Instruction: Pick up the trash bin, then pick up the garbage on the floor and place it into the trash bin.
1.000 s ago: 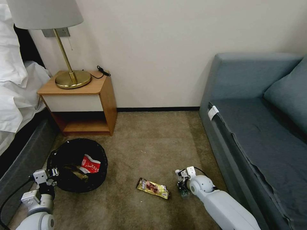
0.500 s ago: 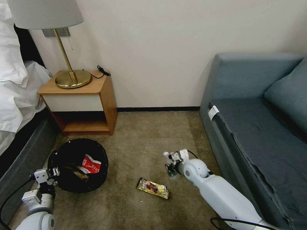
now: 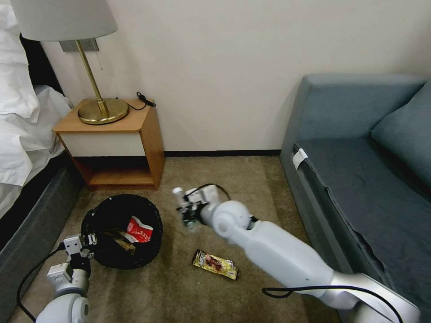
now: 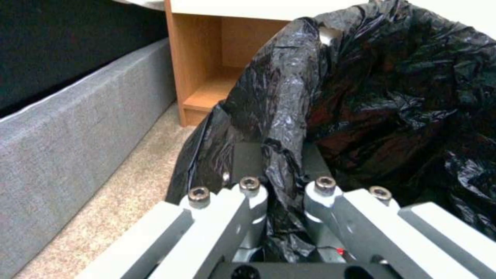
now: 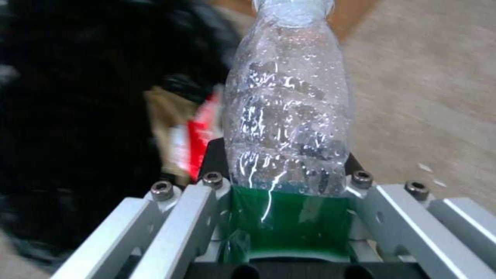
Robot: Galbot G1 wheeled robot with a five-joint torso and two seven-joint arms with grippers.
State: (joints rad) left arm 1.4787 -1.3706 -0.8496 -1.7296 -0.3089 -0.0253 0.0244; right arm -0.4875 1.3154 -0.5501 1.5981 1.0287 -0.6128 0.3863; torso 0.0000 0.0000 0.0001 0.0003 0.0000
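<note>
— While the trash bin (image 3: 121, 231) is sitting on the carpet, our left tool (image 4: 284, 193) is pinching its black liner rim.

— And our right tool (image 5: 289, 193) is clamping the green-labelled bottle (image 5: 288, 116) just beside the bin.

The head camera looks down across the floor; both wrist cameras sit close, sharing the black-lined bin (image 3: 121, 231).

My right gripper (image 3: 187, 214) holds the clear green-labelled plastic bottle (image 3: 185, 211) at three o'clock of the black-bagged round trash bin (image 3: 117, 207), long yellow bar wrapper (image 3: 215, 264) at five.
</note>
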